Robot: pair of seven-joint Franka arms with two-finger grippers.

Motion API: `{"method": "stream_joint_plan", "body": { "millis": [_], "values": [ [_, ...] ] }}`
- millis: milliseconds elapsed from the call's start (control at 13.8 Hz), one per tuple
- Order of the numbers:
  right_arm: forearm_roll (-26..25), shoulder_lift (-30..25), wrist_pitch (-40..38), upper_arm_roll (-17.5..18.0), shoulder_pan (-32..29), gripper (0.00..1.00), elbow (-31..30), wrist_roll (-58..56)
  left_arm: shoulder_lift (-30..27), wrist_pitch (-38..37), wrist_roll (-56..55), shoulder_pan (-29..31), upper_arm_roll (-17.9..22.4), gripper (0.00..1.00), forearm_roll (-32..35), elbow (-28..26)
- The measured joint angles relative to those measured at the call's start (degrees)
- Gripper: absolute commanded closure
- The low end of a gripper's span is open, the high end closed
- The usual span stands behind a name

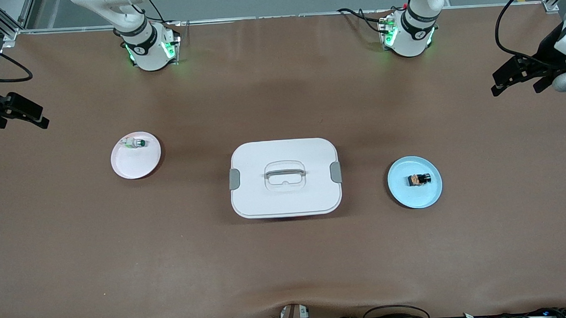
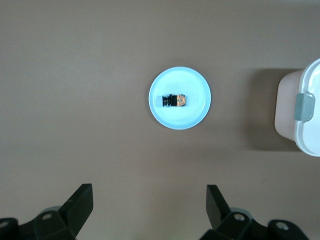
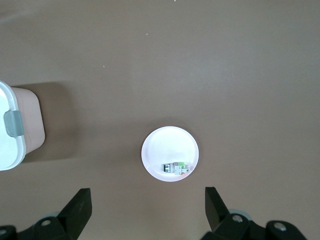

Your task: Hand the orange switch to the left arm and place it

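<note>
from my seat the table (image 1: 287,254) wears a matt brown cloth, faintly rippled at the near edge. the box (image 1: 284,177) at its centre looks like smooth white plastic with dull grey clips. both plates, the blue plate (image 1: 404,194) and the pink plate (image 1: 130,168), have a soft sheen. the orange switch (image 1: 418,179) on the blue one looks like dark plastic. my gripper fingers (image 2: 75,207) read as matt black.

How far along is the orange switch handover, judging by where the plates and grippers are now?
The orange switch lies on the blue plate toward the left arm's end; a green switch lies on the pink plate. Left gripper and right gripper hang open, holding nothing. That fits either a finished placement or the orange switch waiting for pickup.
</note>
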Motion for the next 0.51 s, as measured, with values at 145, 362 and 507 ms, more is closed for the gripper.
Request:
{"method": "stream_joint_plan", "body": {
  "millis": [145, 362, 507],
  "values": [
    [0.00, 0.00, 0.04, 0.00, 0.00, 0.00, 0.00, 0.00, 0.33, -0.67, 0.00, -0.02, 0.00, 0.00, 0.00, 0.01],
    [0.00, 0.00, 0.04, 0.00, 0.00, 0.00, 0.00, 0.00, 0.53, -0.70, 0.00, -0.11, -0.02, 0.00, 0.00, 0.15],
    [0.00, 0.00, 0.04, 0.00, 0.00, 0.00, 0.00, 0.00, 0.53, -0.73, 0.00, -0.15, -0.03, 0.00, 0.00, 0.21]
  ]
}}
